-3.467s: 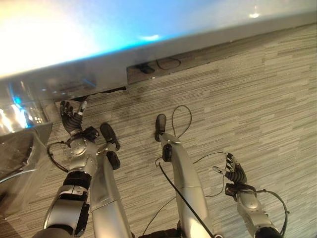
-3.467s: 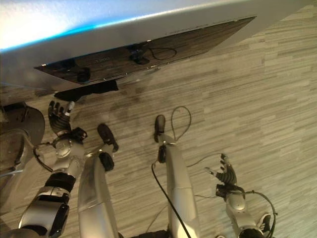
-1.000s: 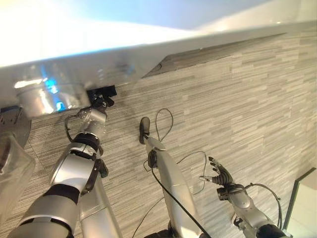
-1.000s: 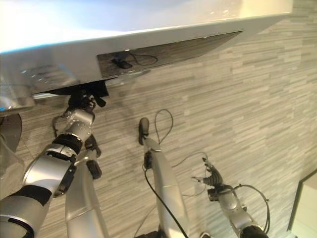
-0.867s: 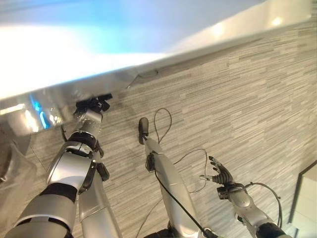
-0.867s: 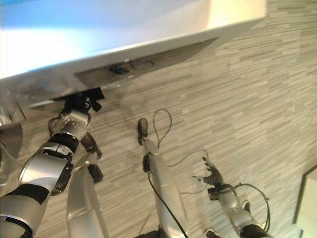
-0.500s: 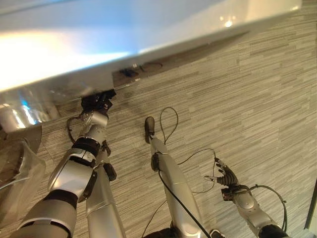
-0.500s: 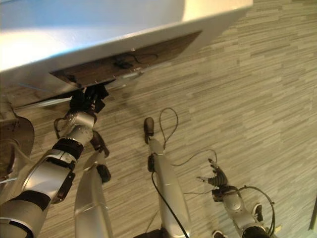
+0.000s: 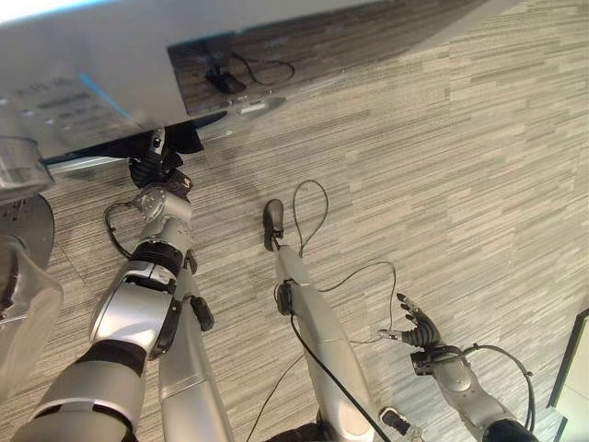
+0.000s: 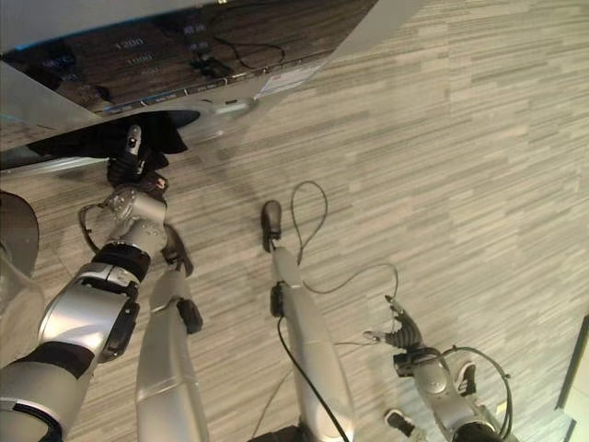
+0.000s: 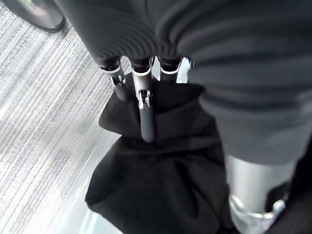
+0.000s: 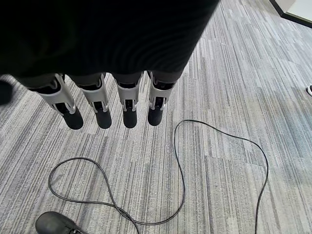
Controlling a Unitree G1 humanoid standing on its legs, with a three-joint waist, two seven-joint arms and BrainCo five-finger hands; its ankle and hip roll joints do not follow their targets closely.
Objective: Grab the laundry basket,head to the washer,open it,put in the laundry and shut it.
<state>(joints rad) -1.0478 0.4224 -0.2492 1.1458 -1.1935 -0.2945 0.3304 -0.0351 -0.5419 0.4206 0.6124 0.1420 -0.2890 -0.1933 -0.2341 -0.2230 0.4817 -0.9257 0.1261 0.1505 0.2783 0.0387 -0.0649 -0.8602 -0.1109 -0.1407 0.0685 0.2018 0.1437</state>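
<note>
The white washer (image 9: pixel 83 74) runs along the far side, with its dark control panel (image 10: pixel 138 55) on the front. Its round glass door (image 9: pixel 23 276) stands open at the left. A black cloth (image 9: pixel 189 138) hangs at the lip of the washer's opening. My left hand (image 9: pixel 152 170) is up against the black cloth (image 11: pixel 156 170); its fingers are straight and spread, none wrapped round the cloth. My right hand (image 9: pixel 419 330) hangs low at the right over the floor, fingers (image 12: pixel 129 109) straight and holding nothing.
Striped grey carpet (image 9: pixel 442 166) spreads out to the right of the washer. A white edge of some furniture (image 9: pixel 575 368) shows at the far right.
The camera has swung about. Since 3.5 s ago my left hand has moved down from beside the door to the black cloth at the opening and stays there. The right hand hangs as before.
</note>
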